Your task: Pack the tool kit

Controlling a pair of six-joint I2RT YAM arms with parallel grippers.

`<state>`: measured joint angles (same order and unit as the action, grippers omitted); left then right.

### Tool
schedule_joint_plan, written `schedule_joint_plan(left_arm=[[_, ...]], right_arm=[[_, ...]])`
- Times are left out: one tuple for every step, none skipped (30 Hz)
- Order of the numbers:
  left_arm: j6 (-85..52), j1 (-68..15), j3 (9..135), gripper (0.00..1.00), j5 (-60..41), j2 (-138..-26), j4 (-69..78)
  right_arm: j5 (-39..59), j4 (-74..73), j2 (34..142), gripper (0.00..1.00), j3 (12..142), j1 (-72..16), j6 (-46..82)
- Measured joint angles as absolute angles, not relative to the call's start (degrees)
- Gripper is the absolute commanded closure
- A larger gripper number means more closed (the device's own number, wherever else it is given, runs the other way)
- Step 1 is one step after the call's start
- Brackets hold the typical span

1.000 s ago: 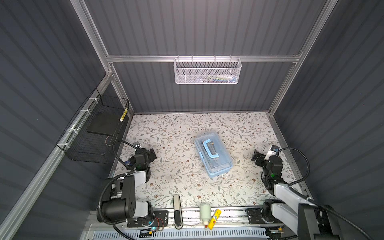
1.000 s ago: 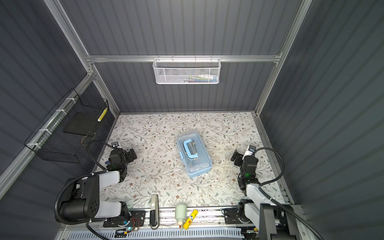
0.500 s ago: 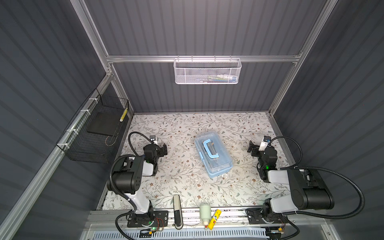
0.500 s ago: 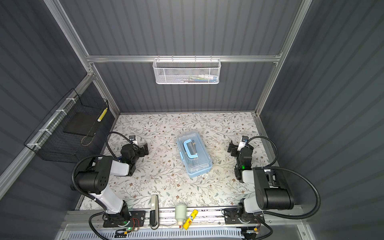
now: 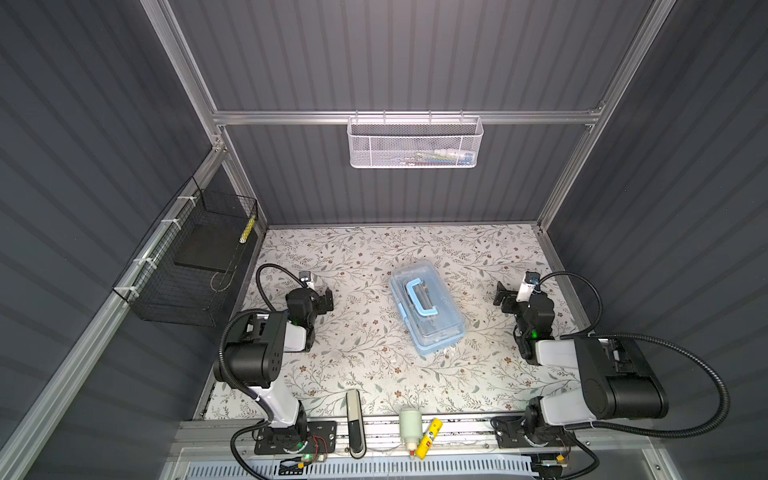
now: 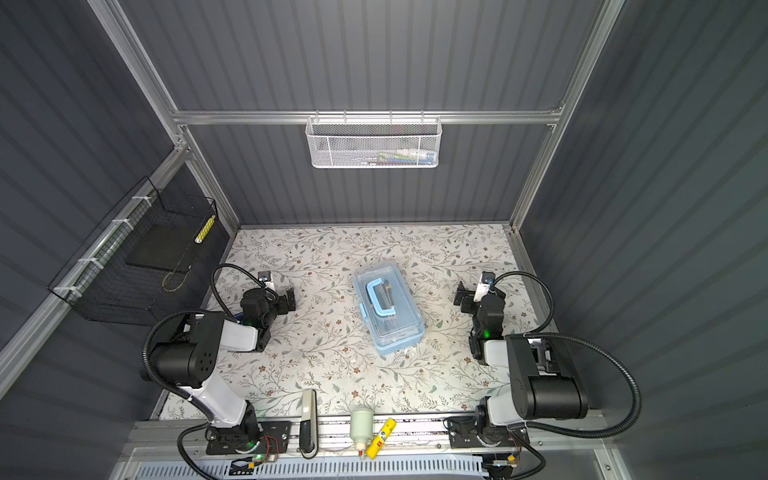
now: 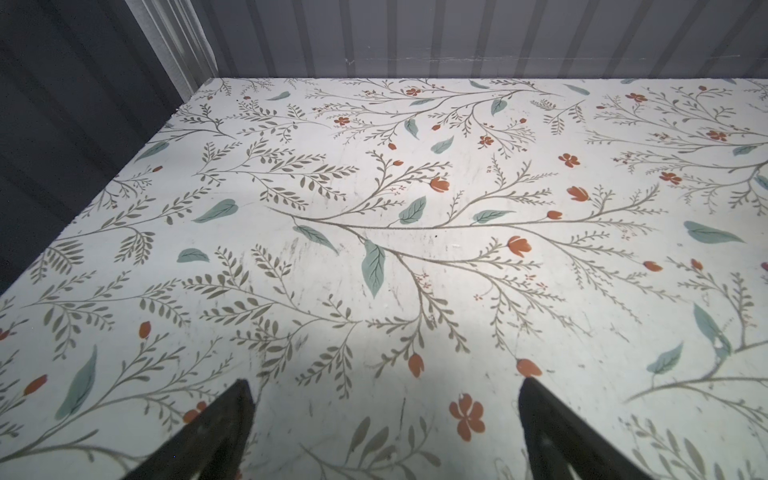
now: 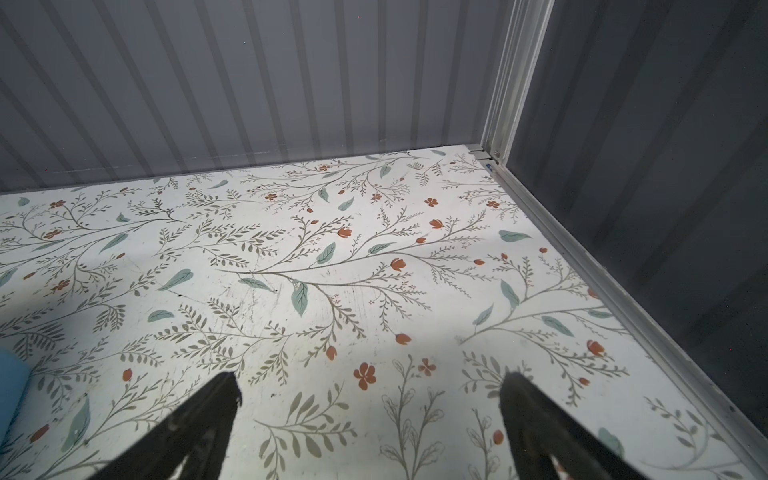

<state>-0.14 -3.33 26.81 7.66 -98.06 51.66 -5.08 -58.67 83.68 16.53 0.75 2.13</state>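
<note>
The tool kit [image 5: 426, 307] [image 6: 388, 313] is a light-blue box with a clear lid lying shut and a blue handle on top. It sits slanted in the middle of the floral mat. In both top views my left gripper [image 5: 322, 297] [image 6: 286, 301] hovers low to the kit's left, well apart from it. My right gripper [image 5: 505, 297] [image 6: 463, 301] hovers to its right, also apart. The left wrist view shows my left gripper [image 7: 384, 384] open over bare mat. The right wrist view shows my right gripper [image 8: 372, 376] open, with a blue corner of the tool kit [image 8: 10, 382] at the picture's edge.
A white mesh basket [image 5: 415, 143] with some items hangs on the back wall. A black wire basket [image 5: 195, 266] hangs on the left wall. On the front rail lie a black-and-white tool [image 5: 354, 419], a white bottle [image 5: 409, 428] and a yellow item [image 5: 429, 432].
Both arms have changed pose over the mat. Each gripper has shifted a little inward toward the tool kit. The kit has not moved.
</note>
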Motion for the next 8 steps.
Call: schedule_joint_plan(left_arm=[[-0.1,-3.3,26.8,0.0,7.7,-98.1,51.7],[-0.1,-3.3,26.8,0.0,7.7,-98.1,51.7],[-0.1,-3.3,26.8,0.0,7.7,-98.1,51.7],[-0.1,-3.3,26.8,0.0,7.7,-98.1,51.7],[-0.1,-3.3,26.8,0.0,7.7,-98.1,51.6],[-0.1,-3.3,26.8,0.0,7.7,-98.1,51.7],[-0.1,-3.3,26.8,0.0,7.7,-98.1,51.7],[-0.1,-3.3,26.8,0.0,7.7,-98.1,51.7]], right_arm=[[-5.1,-58.7,83.7,0.01,16.5,0.8,2.1],[-5.1,-58.7,83.7,0.01,16.5,0.8,2.1],[-5.1,-58.7,83.7,0.01,16.5,0.8,2.1],[-5.0,-58.7,83.7,0.01,16.5,0.8,2.1],[-4.9,-58.7,83.7,0.01,16.5,0.8,2.1],[-4.9,-58.6,83.7,0.01,16.5,0.8,2.1],[-4.8,-58.5,83.7,0.01,16.5,0.9,2.1],[-4.7,-58.4,83.7,0.01,16.5,1.0,2.1]])
